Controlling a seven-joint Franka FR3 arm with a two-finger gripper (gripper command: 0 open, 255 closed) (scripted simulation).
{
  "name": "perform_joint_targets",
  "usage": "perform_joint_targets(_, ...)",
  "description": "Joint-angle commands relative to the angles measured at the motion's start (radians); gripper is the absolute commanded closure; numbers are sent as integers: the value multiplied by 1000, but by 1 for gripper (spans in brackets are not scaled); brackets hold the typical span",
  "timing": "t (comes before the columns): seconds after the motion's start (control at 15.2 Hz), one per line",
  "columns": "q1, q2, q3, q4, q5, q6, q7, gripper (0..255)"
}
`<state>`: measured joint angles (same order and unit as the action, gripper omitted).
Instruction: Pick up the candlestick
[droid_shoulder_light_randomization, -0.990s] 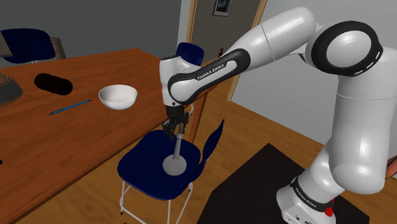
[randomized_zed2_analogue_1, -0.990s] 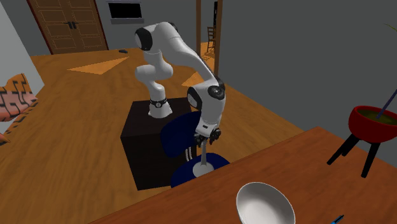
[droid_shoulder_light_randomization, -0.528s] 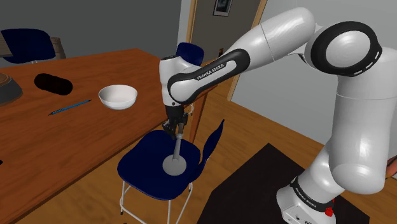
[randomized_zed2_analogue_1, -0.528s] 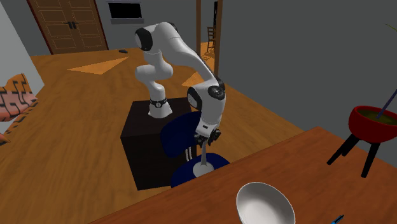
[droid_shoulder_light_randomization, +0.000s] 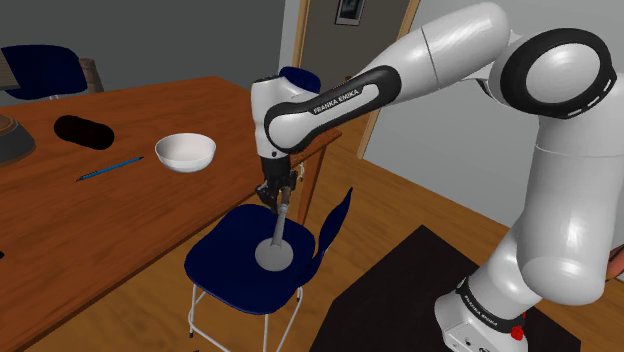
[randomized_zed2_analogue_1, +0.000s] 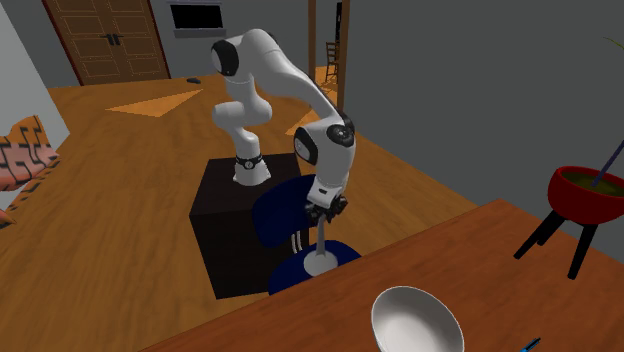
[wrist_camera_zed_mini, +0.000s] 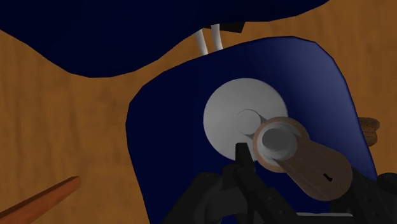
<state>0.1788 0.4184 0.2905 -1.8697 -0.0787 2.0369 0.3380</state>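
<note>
The arm has drawn up a little over the last second, and the hand (droid_shoulder_light_randomization: 279, 197) now sits slightly higher. The candlestick (droid_shoulder_light_randomization: 277, 250) has gone with it. Its round grey base is now just above the blue chair seat (droid_shoulder_light_randomization: 225, 255), flat and upright, beside the wooden worktop (droid_shoulder_light_randomization: 120, 215) rather than on it.

The hand is right at the top of the stem. In the wrist view the cup of the candlestick lies just ahead of the hand, with the grey base and blue seat beyond it. You can tell from the candlestick's rise that the hand has hold of it.

Treat the lift as just begun. Since the base has risen along with the hand, the grip is holding, though it may be very near the tip. Keep the hold while raising further, as a tall, thin piece like this could tip in the hand.
</note>
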Motion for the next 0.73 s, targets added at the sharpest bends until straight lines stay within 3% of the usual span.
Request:
perform_joint_targets(0.0, -2, -18, 3, 3, 6, -21, -2, 255)
perform_joint_targets(0.66, -8, -75, 11, 39, 23, -111, -10, 255)
